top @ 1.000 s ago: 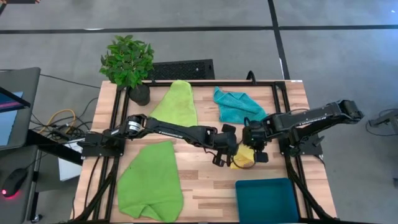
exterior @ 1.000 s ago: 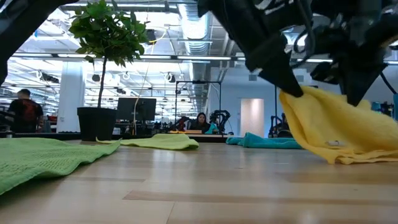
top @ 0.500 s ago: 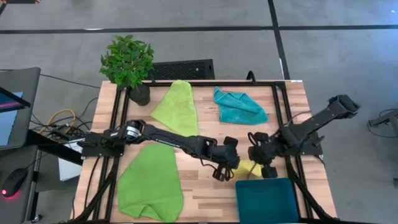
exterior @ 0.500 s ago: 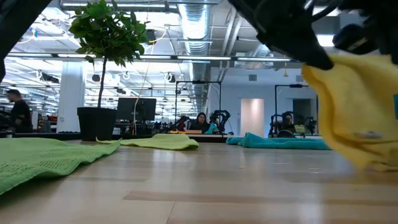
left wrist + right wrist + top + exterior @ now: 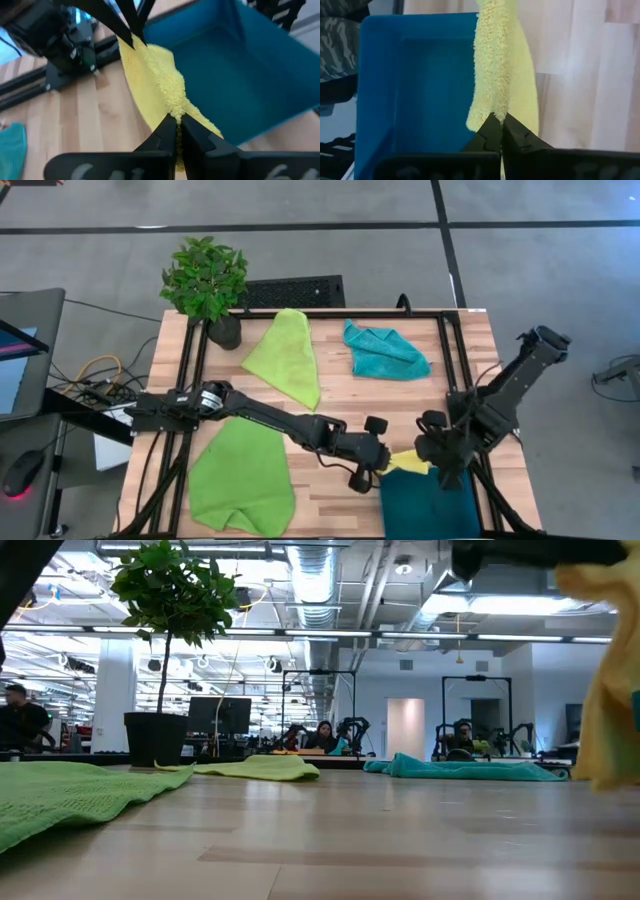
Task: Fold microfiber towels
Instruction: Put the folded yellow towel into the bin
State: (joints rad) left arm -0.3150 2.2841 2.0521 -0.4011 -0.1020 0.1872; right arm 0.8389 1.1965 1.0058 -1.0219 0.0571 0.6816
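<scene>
The yellow towel (image 5: pixel 405 463) is folded into a narrow band and hangs between my two grippers, over the far-left rim of a blue bin (image 5: pixel 430 505). My left gripper (image 5: pixel 378 468) is shut on its left end and my right gripper (image 5: pixel 432 462) on its right end. It also shows at the right edge of the low view (image 5: pixel 608 690). Two lime green towels lie flat on the table, one at the far middle (image 5: pixel 285 355) and one at the near left (image 5: pixel 240 480). The turquoise towel (image 5: pixel 385 350) lies crumpled at the far right. My left gripper pinches the yellow towel's upper folded edge (image 5: pixel 172 107) between its two fingers at the towel's left end, coming from the table's left. Several layers show. The towel runs from here to the other gripper and sags below, clear of the table. My right gripper pinches the yellow towel's upper folded edge (image 5: pixel 496 107) between its two fingers at the towel's right end, coming from the table's right. The band runs straight away from the fingers toward the other gripper, and its lower part hangs beside the bin's wall.
A potted plant (image 5: pixel 205 280) stands at the table's far left corner. A black metal frame (image 5: pixel 455 370) runs around the table's edges. Bare wood lies in the middle between the towels. People and desks show far behind in the low view.
Both grippers have carried the yellow towel toward the table's near right, from the middle to the blue bin's edge. The towel's lower part, which lay on the table, is now lifted clear. Both grippers stay shut on it.
</scene>
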